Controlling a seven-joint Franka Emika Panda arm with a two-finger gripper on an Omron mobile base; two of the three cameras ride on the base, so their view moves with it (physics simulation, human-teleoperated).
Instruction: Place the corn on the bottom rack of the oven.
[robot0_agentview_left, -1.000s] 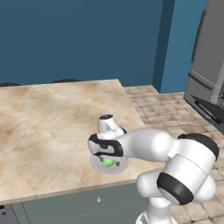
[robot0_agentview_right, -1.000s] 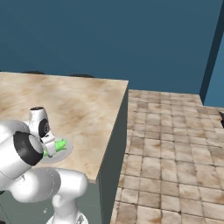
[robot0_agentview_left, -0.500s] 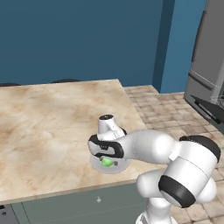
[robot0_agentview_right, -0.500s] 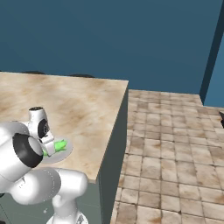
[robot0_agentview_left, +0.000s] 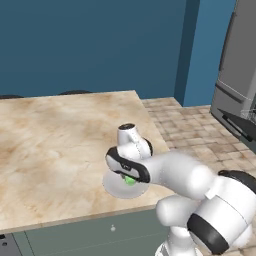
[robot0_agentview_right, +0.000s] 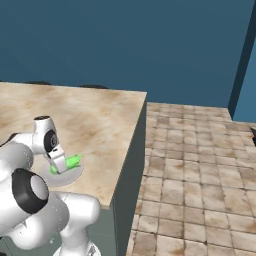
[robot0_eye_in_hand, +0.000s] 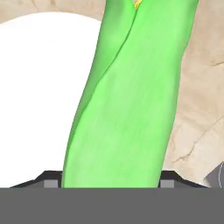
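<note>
While the robot's two-finger tool (robot0_agentview_right: 61, 165) sits low over the small white round plate (robot0_agentview_right: 70, 176) on the beige marble surface (robot0_agentview_left: 55, 150), the bright green husked corn (robot0_eye_in_hand: 127, 105) is clamped between its tips. Keep lifting it off the plate, then carry it toward the oven.
</note>
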